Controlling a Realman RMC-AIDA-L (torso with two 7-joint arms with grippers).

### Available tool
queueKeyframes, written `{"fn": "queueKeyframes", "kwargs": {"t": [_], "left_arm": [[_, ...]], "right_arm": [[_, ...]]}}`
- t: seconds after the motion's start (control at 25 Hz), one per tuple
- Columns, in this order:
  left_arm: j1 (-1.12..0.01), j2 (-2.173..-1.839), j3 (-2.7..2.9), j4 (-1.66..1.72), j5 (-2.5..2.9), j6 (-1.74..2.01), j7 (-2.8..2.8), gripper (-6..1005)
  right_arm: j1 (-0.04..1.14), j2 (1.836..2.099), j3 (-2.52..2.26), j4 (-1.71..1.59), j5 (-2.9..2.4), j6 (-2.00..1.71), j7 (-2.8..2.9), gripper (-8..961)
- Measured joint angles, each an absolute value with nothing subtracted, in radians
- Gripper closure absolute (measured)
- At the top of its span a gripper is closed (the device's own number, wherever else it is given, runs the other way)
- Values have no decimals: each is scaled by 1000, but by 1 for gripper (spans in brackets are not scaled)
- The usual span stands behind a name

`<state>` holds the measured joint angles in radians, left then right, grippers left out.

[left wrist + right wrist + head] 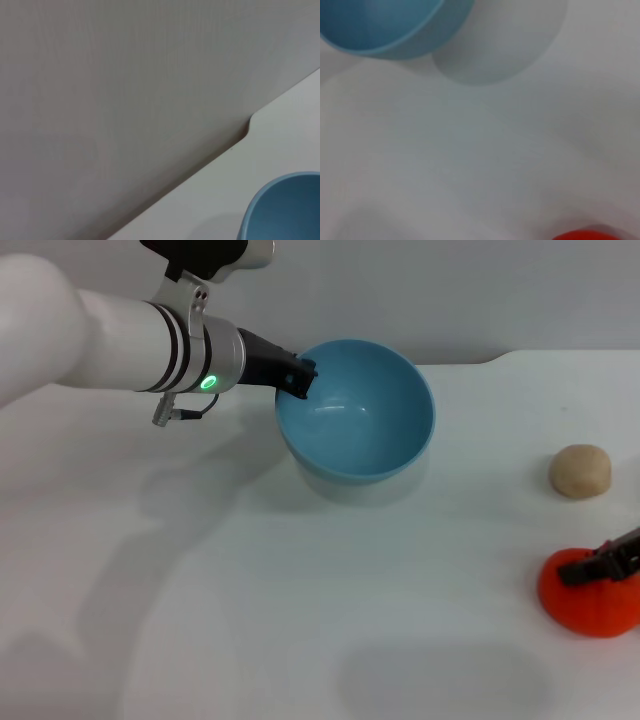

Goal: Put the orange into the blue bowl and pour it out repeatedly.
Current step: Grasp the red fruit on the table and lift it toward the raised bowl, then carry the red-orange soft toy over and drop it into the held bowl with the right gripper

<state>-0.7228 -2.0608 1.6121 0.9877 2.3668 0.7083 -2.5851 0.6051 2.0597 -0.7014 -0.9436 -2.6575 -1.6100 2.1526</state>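
Observation:
The light-blue bowl [360,410] is empty and tilted with its opening facing forward, above its shadow on the table. My left gripper [298,378] is shut on the bowl's left rim. Part of the bowl shows in the left wrist view [285,210] and in the right wrist view [385,25]. The red-orange orange [585,605] sits on the table at the far right front. My right gripper [600,562] reaches in from the right edge, with a black finger across the orange's top. A sliver of the orange shows in the right wrist view [585,235].
A smaller beige round lump [580,471] lies on the white table [300,590], behind the orange at the right. The table's back edge with a notch [249,125] meets a grey wall behind the bowl.

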Motion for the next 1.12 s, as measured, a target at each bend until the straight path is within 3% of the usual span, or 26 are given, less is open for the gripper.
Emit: {"fn": "queueKeyframes", "kwargs": {"t": [0.2,0.52,0.8,1.12], "left_arm": [[-722,-2063,1612,978,2367,707,-2579,1001],[-715,-2065,1651,969,2358,720,-2581,1001],[-731,-2069,1746,976,2333,732,-2592,1001],[-743,-2069,1768,999,2295,733,-2592,1001]], "right_arm": [[601,2061,-696,-979,-2637,-1619,2143,779],[574,2062,-685,-1187,-2399,-1702,2138,823],[625,2058,-697,-1324,-2168,-1803,2176,833],[683,2061,-806,-1218,-2170,-1741,2185,835]]}}
